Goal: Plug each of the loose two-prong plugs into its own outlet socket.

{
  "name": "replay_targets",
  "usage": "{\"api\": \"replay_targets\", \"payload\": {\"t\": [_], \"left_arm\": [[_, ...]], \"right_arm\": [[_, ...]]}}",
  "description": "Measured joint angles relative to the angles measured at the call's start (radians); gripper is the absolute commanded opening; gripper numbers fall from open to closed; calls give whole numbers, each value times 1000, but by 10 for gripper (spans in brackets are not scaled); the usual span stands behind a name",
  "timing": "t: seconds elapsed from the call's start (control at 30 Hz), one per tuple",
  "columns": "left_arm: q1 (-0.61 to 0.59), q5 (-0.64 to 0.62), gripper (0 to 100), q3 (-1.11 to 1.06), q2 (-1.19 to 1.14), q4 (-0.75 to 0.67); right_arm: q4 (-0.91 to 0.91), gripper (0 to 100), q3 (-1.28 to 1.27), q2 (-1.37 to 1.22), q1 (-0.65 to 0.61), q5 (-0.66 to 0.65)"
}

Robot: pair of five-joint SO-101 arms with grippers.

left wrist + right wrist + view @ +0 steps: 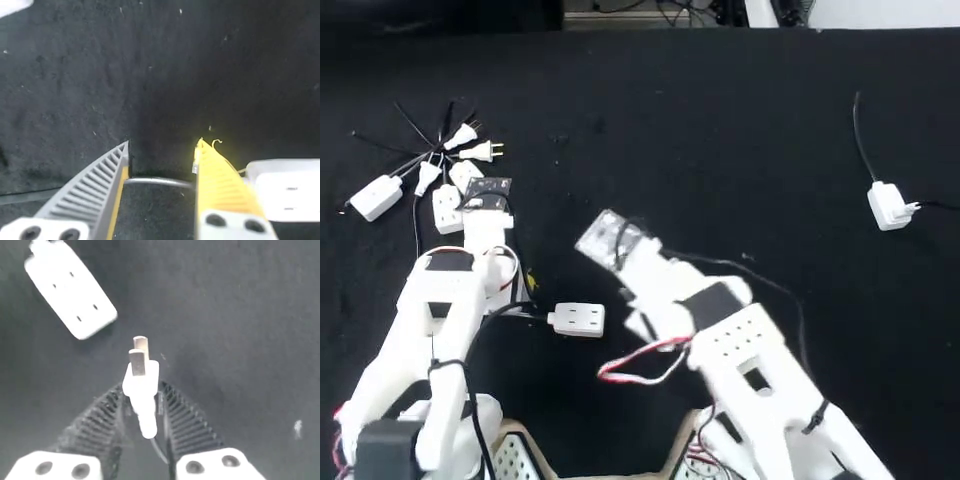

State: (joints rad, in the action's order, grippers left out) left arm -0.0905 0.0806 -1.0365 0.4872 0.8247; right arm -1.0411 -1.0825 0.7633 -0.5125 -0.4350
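From the high view, you are looking at a desk [740, 130] covered in black, felt-like cloth. A loose bunch of white plugs [470, 145] is fanning out at its far left corner, with the left claw [488, 192] sitting just beside them, and a flat white outlet block [578, 319] is lying between the two arms. The right claw [608, 238] is pointing toward the far left. A lone white plug [890, 205] is lying well apart at the right, its cable trailing off. In the left wrist view, your left claw [162, 145] is standing partly open and gripping nothing. A thin dark cable [155, 181] is crossing between its ribbed fingers [107, 175], and a white socket [285, 190] is lying beside the yellow one. In the right wrist view, your right claw [141, 390] is clamping a white two-prong plug [141, 375]. Its long axis is running in line with the fingers, and its metal prongs are aiming away toward a rounded white socket block [70, 295] lying apart on the cloth.
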Motion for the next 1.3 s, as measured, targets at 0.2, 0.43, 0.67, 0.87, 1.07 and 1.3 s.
{"api": "replay_targets", "payload": {"t": [0.2, 0.43, 0.67, 0.87, 1.07, 1.3], "left_arm": [[0, -18, 209, -87, 187, 0], [0, -32, 209, -227, 512, 0], [0, -95, 209, -344, 815, 0], [0, -100, 209, -453, 1056, 0], [0, -100, 209, -537, 1250, 2], [41, -100, 209, -565, 1327, 43]], "right_arm": [[44, 10, -3, 3, -229, 133], [204, 10, -18, 3, -285, 226], [311, 10, -18, -141, -295, 262], [358, 10, 54, -272, -318, 298], [462, 10, 63, -354, -322, 384], [489, 10, 98, -422, -327, 393]]}}
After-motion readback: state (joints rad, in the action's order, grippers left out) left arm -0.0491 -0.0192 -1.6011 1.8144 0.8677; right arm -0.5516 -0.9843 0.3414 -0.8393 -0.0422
